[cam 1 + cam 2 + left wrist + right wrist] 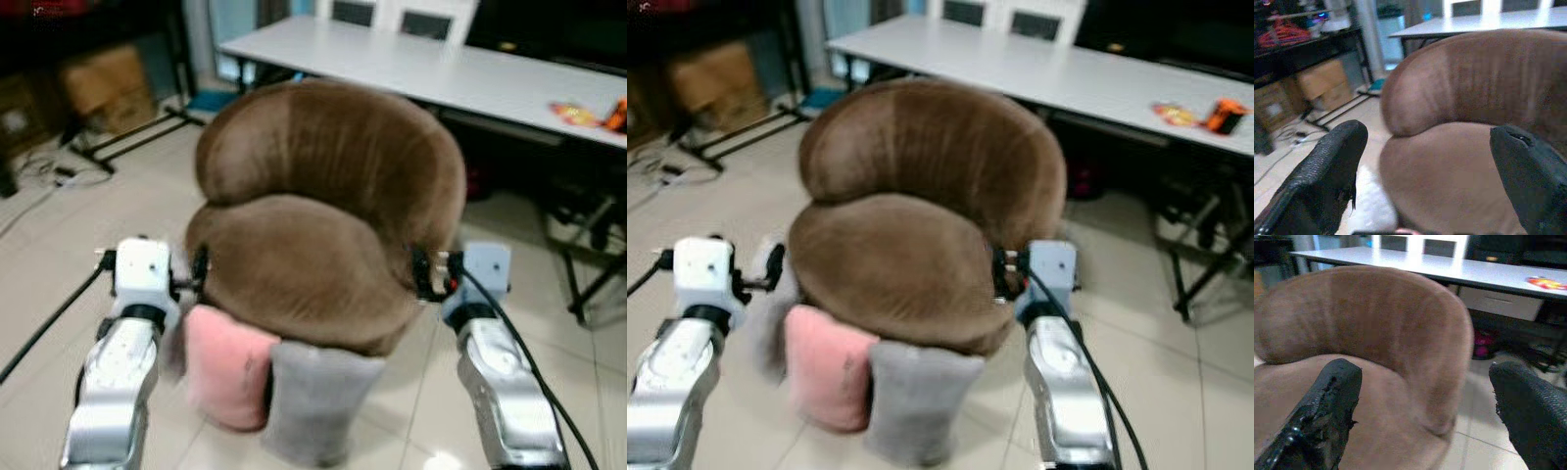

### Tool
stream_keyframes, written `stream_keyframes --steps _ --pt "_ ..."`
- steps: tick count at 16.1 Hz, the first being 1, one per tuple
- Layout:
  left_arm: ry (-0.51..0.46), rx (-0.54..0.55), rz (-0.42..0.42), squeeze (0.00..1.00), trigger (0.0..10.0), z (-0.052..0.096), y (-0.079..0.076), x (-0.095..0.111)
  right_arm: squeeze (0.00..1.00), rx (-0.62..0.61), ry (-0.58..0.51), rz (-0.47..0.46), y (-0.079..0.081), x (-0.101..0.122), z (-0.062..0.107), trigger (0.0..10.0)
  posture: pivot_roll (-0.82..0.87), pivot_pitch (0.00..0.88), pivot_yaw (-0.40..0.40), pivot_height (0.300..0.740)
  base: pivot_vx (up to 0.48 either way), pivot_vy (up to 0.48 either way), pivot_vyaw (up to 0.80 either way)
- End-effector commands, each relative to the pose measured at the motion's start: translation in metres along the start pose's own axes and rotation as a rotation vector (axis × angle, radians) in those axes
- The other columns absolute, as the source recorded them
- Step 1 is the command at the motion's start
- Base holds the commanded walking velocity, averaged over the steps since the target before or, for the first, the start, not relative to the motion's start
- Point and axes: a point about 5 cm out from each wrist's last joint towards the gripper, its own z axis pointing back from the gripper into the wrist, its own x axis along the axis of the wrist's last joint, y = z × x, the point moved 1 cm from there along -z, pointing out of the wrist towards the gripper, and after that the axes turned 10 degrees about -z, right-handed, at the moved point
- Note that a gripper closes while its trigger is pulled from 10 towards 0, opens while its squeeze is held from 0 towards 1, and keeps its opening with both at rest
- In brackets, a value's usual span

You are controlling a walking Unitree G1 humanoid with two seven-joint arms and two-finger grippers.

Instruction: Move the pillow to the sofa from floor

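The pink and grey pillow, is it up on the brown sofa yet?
Not yet. The pillow rests on the floor in front of the sofa seat.

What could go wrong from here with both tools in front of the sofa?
1. The pink pillow and grey pillow rest on the floor in front of the brown sofa, not on it; they may drop once lifted.
2. The left tool and right tool are in the air in front of the seat; a forward push could snag them.
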Motion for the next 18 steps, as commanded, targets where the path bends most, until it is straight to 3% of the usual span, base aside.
stream_keyframes --steps 1,4,6,8,9,11,18 --pt "-0.002 -0.017 -0.005 0.0 10.0 0.0 -0.003 0.001 0.0 -0.016 0.0 -0.009 -0.004 0.001 0.0 10.0 -0.07 0.0 -0.021 0.74 0.33 0.0 0.0" --pt "-0.003 -0.019 -0.004 0.0 10.0 0.0 -0.003 0.001 0.0 0.018 0.0 0.024 0.0 0.001 0.0 10.0 -0.07 0.0 -0.023 0.74 0.33 0.0 0.0" --pt "-0.004 -0.019 -0.002 0.0 10.0 0.0 -0.004 0.001 0.0 0.073 0.005 0.119 0.007 0.0 0.0 10.0 -0.07 0.0 -0.024 0.74 0.326 0.0 0.8" --pt "-0.003 -0.018 -0.002 0.0 10.0 0.0 -0.004 0.001 0.0 0.084 0.013 0.084 0.008 -0.002 0.0 10.0 -0.07 0.0 -0.025 0.74 0.328 0.0 0.8" --pt "-0.009 -0.017 0.013 0.0 10.0 0.002 -0.005 0.001 0.0 0.096 0.049 0.011 0.008 -0.006 0.001 10.0 -0.07 0.0 -0.027 0.74 0.0 0.0 0.0" --pt "-0.009 -0.018 0.022 0.0 10.0 0.003 -0.006 0.0 0.0 0.105 0.06 -0.017 0.006 -0.008 0.002 10.0 -0.07 0.0 -0.028 0.74 0.0 0.0 0.0" --pt "0.003 -0.001 -0.009 0.0 10.0 0.007 -0.001 -0.008 0.0 0.093 0.039 -0.022 0.002 -0.006 0.001 10.0 -0.07 0.0 -0.028 0.705 0.0 0.0 0.0"
